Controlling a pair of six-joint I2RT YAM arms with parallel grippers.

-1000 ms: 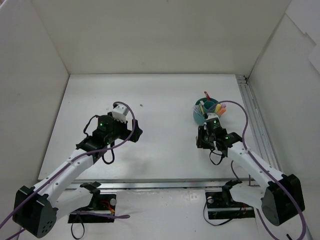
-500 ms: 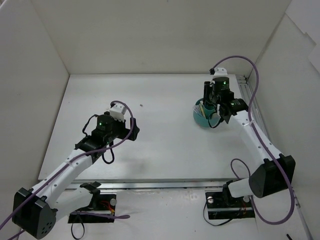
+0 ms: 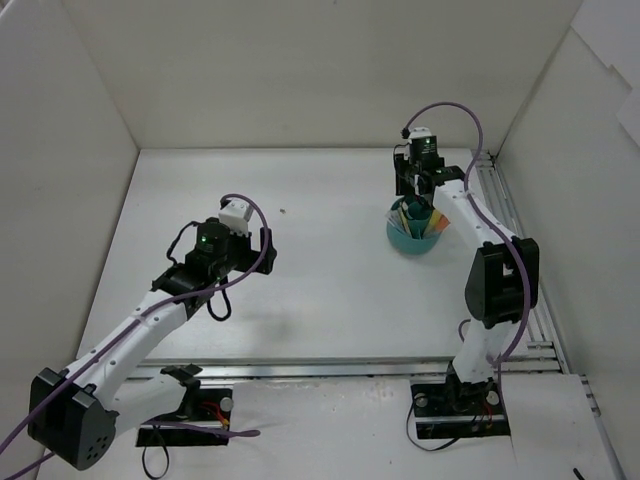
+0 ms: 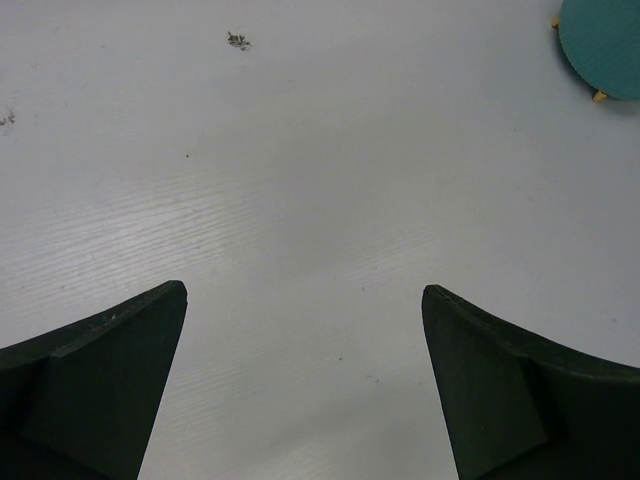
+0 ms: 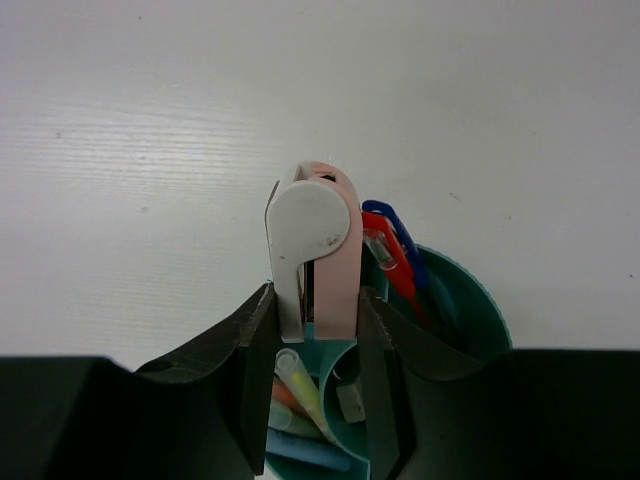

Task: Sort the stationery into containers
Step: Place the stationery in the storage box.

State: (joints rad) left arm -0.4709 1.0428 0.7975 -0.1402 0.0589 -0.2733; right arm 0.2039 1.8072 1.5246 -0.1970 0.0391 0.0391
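My right gripper [image 5: 315, 300] is shut on a flat white-and-pink stationery item [image 5: 315, 245] and holds it upright just above the round teal organiser [image 5: 480, 300]. The organiser's compartments hold a red pen [image 5: 388, 262], a blue pen [image 5: 402, 238], a yellow marker [image 5: 300, 385], other markers and a small eraser [image 5: 350, 400]. In the top view the right gripper [image 3: 412, 195] is over the far rim of the organiser [image 3: 410, 243]. My left gripper [image 4: 305, 290] is open and empty above bare table, left of the middle in the top view [image 3: 262, 252].
The organiser's edge shows in the top right corner of the left wrist view [image 4: 605, 45]. White walls enclose the table on the left, back and right. A metal rail [image 3: 515, 250] runs along the right side. A small dark speck [image 4: 238, 41] lies on the table.
My right arm has swung from the table in front of the organiser up and over it, reaching to its far side with the item. My left arm shifted slightly.
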